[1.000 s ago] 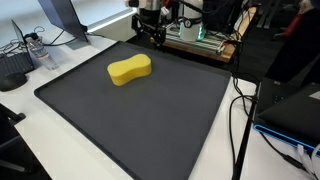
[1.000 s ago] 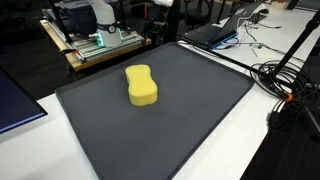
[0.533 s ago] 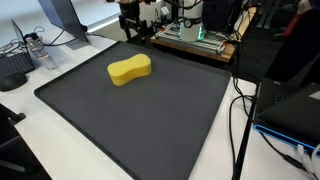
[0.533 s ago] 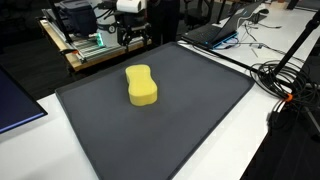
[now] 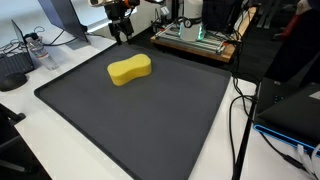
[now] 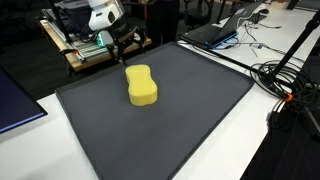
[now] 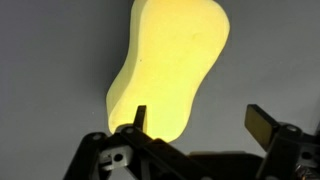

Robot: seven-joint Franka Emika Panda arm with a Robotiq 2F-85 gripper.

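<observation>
A yellow peanut-shaped sponge lies on the dark mat; it also shows in the other exterior view. My gripper hangs above the mat's far edge, just behind the sponge, and it shows in the other exterior view too. In the wrist view the sponge fills the upper middle, and the gripper is open and empty, its left finger over the sponge's near end. It does not touch the sponge.
A wooden rack with electronics stands behind the mat. Cables and a laptop lie beside the mat. A monitor stand and a dark device sit on the white table.
The gripper has moved sideways along the mat's far edge, from beside the rack to just behind the sponge. The sponge has not moved.
</observation>
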